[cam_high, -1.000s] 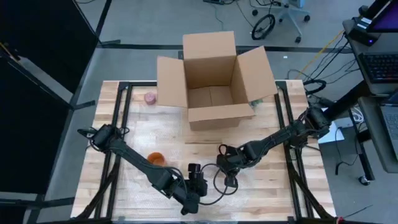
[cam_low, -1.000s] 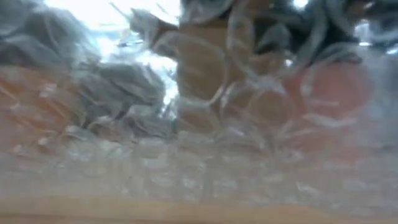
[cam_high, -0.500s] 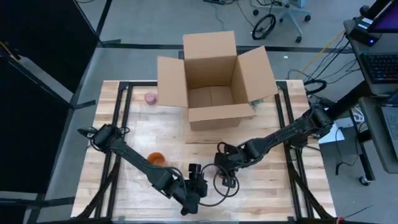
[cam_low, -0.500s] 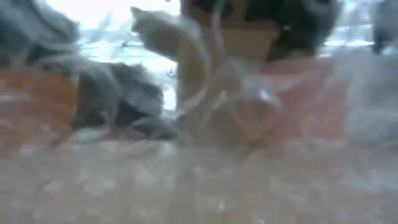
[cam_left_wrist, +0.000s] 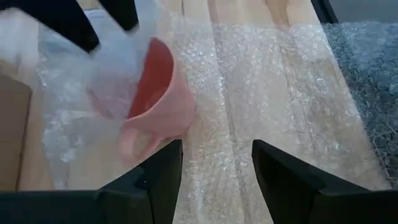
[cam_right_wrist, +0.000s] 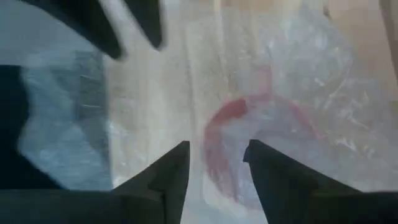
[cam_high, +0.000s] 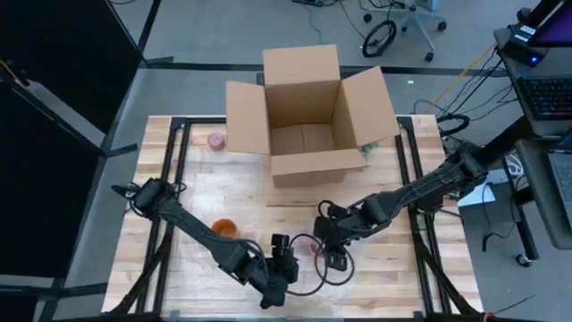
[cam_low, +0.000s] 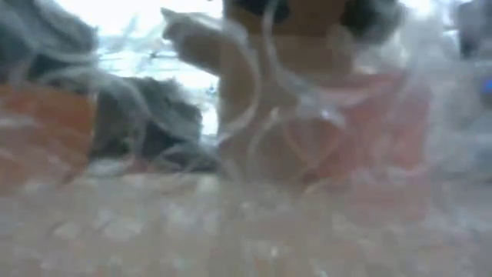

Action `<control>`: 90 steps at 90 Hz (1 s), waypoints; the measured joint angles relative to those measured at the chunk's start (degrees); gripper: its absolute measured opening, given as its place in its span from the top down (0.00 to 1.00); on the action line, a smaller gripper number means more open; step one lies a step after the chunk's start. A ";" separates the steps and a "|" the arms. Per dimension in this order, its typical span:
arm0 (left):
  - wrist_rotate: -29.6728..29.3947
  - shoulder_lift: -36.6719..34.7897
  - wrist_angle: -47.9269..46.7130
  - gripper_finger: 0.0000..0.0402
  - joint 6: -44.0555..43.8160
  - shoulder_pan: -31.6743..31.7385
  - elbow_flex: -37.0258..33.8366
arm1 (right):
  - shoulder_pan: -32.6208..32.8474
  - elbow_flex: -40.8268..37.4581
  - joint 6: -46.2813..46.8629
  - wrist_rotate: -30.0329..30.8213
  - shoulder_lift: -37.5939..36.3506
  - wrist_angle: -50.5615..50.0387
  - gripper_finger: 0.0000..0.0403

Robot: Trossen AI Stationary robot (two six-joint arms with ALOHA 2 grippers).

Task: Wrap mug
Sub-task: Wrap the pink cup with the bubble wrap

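Presently the folding step is judged in hand: beside the pink mug (cam_left_wrist: pixel 155 93), lying on bubble wrap (cam_left_wrist: pixel 261 81), the left end effector (cam_left_wrist: pixel 214 165) and right end effector (cam_right_wrist: pixel 214 165) are held open, empty; next, a wrap edge must be gripped and drawn over.

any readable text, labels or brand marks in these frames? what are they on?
None readable.
Cardboard box: plain, no print showing.
Pink mug: no logo or lettering on the side in view.
Bubble wrap: clear, unmarked.
Low view: filled by blurred wrap, nothing legible.

Two dark jointed arms (cam_high: pixel 206 231) trailing looped black cables (cam_high: pixel 308 266).
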 joint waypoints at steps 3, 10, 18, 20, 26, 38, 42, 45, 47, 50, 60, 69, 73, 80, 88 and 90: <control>-0.13 0.00 -0.01 0.55 0.00 0.01 0.00 | 0.38 0.07 0.01 1.26 -0.41 -0.09 0.64; -0.68 0.00 -0.08 0.55 -0.02 0.03 0.00 | 1.02 0.04 0.02 5.56 -0.33 -1.98 0.65; -1.16 0.00 -0.07 0.55 0.00 0.25 0.00 | 1.46 -0.06 0.77 12.71 0.08 -4.56 0.68; -1.21 0.00 -0.07 0.55 0.00 0.37 0.00 | 1.57 -0.06 0.92 14.28 0.11 -4.58 0.69; -1.47 -0.28 -0.09 0.55 0.00 0.68 -0.02 | 1.58 -0.17 0.97 15.79 0.94 -4.04 0.75; -2.05 -1.86 -0.04 0.57 0.01 1.48 -0.02 | 3.19 -3.16 0.63 14.73 4.02 -0.32 0.94; -2.25 -2.37 0.60 0.60 0.14 1.80 -0.02 | 3.80 -4.49 0.65 13.47 5.06 2.70 0.97; -2.26 -2.78 0.97 0.62 0.54 1.94 -0.02 | 4.28 -5.37 0.86 12.44 5.96 4.83 0.98; -2.27 -2.95 1.22 0.64 1.03 2.12 -0.02 | 4.56 -5.95 1.20 11.70 6.67 5.96 0.98; -2.23 -3.06 2.06 0.66 1.59 2.51 -0.02 | 4.91 -6.72 1.49 10.80 7.68 7.18 0.98; -1.13 -3.00 5.64 0.75 3.75 4.01 -0.02 | 5.57 -7.37 1.61 9.21 10.24 9.40 0.99; 2.48 -1.85 8.20 0.82 4.87 6.22 -0.04 | 5.88 -7.40 1.51 9.14 11.56 9.15 1.00; 4.24 -1.11 9.00 0.86 4.83 7.16 -0.04 | 5.95 -7.47 1.28 9.01 11.82 8.48 1.00; 6.96 -0.07 9.47 0.91 4.55 8.68 -0.04 | 6.04 -7.57 0.71 8.81 11.85 7.93 1.00; 8.44 1.28 10.36 0.97 4.63 9.95 -0.04 | 5.94 -7.56 0.43 9.14 11.69 8.77 1.00; 8.76 1.71 10.90 0.98 4.64 10.22 -0.04 | 5.94 -7.56 0.42 9.23 11.68 8.84 1.00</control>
